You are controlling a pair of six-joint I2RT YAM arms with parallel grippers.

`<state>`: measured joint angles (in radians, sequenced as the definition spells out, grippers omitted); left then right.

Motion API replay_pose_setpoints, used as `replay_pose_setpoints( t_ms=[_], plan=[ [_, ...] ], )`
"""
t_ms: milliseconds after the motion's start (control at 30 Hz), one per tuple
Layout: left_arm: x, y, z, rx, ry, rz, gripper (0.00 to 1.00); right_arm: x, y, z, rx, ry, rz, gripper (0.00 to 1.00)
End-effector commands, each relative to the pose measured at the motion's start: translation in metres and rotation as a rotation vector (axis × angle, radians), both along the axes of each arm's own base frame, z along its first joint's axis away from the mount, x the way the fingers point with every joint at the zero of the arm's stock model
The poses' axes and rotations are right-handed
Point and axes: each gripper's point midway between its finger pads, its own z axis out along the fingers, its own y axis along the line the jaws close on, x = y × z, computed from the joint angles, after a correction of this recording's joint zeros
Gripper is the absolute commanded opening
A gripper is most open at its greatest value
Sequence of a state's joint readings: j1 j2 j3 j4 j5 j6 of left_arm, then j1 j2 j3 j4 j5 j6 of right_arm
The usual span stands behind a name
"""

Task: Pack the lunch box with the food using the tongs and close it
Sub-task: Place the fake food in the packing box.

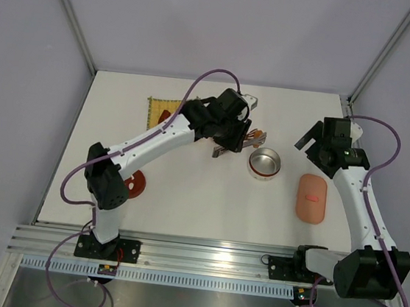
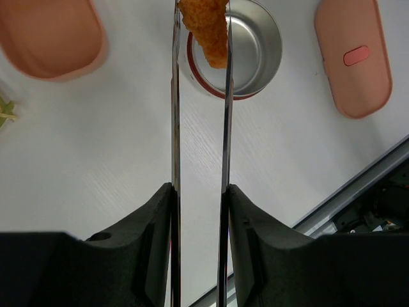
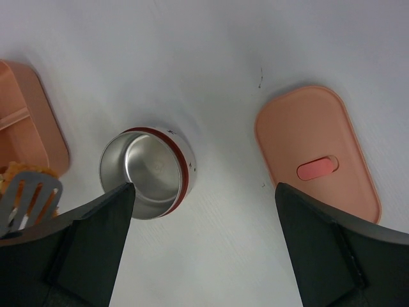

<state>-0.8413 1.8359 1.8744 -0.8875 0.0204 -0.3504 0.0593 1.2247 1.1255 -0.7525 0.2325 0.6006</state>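
Note:
My left gripper (image 2: 200,192) (image 1: 231,130) is shut on the tongs (image 2: 176,115), pressing their two slim arms together. An orange fried piece of food (image 2: 208,29) is pinched in the tongs' tips and shows in front of the rim of a steel bowl (image 2: 252,48). The pink lunch box (image 2: 48,35) lies open to the left of the bowl. In the right wrist view the tongs' tip (image 3: 29,198) and the food (image 3: 19,173) sit at the lunch box's (image 3: 25,121) edge. My right gripper (image 3: 204,188) (image 1: 306,141) hangs open and empty above the table, between the bowl (image 3: 147,173) and the pink lid (image 3: 316,150).
The pink lid (image 1: 312,198) with a red tab lies flat, right of the steel bowl (image 1: 264,164). A yellow woven mat (image 1: 162,108) sits at the back left, partly under the left arm. A red round item (image 1: 138,183) lies by the left arm's base.

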Motion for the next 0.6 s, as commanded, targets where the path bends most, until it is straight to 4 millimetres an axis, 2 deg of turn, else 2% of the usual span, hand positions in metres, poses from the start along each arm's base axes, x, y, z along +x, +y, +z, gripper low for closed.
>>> replay_pose_setpoints(
  t_ms=[0, 200, 333, 433, 500, 567],
  plan=[
    [-0.001, -0.03, 0.01, -0.076, -0.006, -0.074, 0.0, -0.003, -0.004, 0.029, 0.004, -0.083, -0.02, 0.99],
    [-0.005, -0.053, -0.013, -0.076, 0.045, -0.115, 0.0, -0.008, -0.011, 0.035, -0.025, -0.094, -0.032, 0.99],
    [-0.004, -0.056, -0.026, -0.054, 0.057, -0.111, 0.0, -0.009, -0.013, 0.035, -0.034, -0.089, -0.033, 0.99],
    [-0.004, -0.056, -0.032, -0.039, 0.063, -0.112, 0.15, -0.008, -0.013, 0.035, -0.037, -0.092, -0.035, 0.99],
    [-0.005, -0.058, -0.034, -0.045, 0.073, -0.12, 0.29, -0.008, -0.014, 0.033, -0.038, -0.087, -0.035, 0.99],
    [-0.007, -0.059, -0.034, -0.052, 0.079, -0.126, 0.36, -0.008, -0.013, 0.031, -0.036, -0.083, -0.031, 1.0]
  ],
)
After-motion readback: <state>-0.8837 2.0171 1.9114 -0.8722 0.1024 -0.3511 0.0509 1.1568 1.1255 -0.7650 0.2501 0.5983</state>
